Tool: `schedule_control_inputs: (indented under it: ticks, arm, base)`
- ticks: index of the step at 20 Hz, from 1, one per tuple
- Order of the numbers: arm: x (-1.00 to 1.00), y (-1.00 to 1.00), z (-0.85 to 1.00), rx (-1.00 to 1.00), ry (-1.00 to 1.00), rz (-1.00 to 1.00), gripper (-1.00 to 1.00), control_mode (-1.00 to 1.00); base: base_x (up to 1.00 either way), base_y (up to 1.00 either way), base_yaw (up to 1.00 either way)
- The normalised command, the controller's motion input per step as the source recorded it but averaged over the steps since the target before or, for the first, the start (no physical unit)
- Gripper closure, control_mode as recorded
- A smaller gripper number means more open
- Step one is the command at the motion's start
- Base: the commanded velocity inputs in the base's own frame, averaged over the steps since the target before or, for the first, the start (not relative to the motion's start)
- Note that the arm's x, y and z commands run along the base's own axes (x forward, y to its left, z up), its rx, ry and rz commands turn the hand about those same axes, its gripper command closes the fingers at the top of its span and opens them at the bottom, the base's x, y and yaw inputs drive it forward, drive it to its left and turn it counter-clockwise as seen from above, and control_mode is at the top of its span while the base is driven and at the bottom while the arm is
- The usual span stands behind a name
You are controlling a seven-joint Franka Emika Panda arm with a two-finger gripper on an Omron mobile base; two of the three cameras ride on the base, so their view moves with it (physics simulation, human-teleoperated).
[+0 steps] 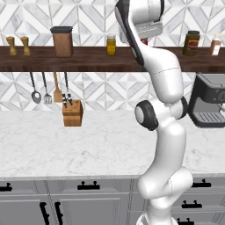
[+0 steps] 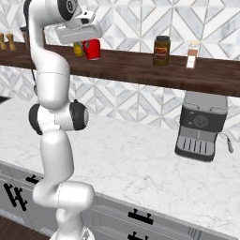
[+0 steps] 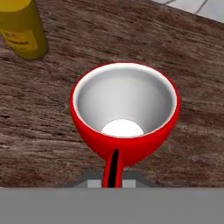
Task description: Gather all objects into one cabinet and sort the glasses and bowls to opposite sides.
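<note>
Red cup: bright red opaque mug with a handle, with pale grey-white inside, upright on the dark brown wooden wall shelf; in the right base view it stands on the shelf just right of the gripper; from the left base only a red sliver shows behind the arm.
Gripper: white hand with two dark fingers, raised to shelf height, at the cup's handle in the hand view.
Jaws: on either side of the cup's red handle, cannot tell whether they are apart or closed on it; the finger tips show at the bottom edge of the hand view.
Yellow jar: small yellow-filled glass jar with pale lid, on the shelf just left of the red cup; top-left corner of the hand view.
Shelf left end: black-lidded tall brown canister, two small wooden shakers.
Shelf right end: dark amber jar with black lid, small white-capped shaker.
Counter: white marble countertop, wooden knife block at the back, hanging metal and wooden utensils on the wall above it.
Coffee machine: grey-black espresso machine on the counter, right side.
Below: grey cabinet drawers with black handles.
</note>
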Motion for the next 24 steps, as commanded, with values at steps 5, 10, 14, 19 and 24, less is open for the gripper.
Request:
schedule_control_inputs:
  ticks: [5,10,14,19,24]
  arm:
    - [-1.00,0.08,-0.68,-0.02,-0.11,-0.15,1.00,-1.00]
    - [-1.00,0.05,-0.47,0.01,-0.10,-0.07,1.00,-1.00]
    - [-1.00,0.29,-0.47,0.01,-0.17,-0.05,1.00,-1.00]
    - [-1.00,0.61,-0.59,0.00,-0.23,-0.03,1.00,-1.00]
    - [-0.95,0.47,-0.54,0.00,-0.17,-0.01,1.00,-1.00]
  base:
    - [0.00,0.00,0.00]
    - [0.00,0.00,0.00]
    - [0.00,0.00,0.00]
    - [0.00,0.00,0.00]
    - [0.00,0.00,0.00]
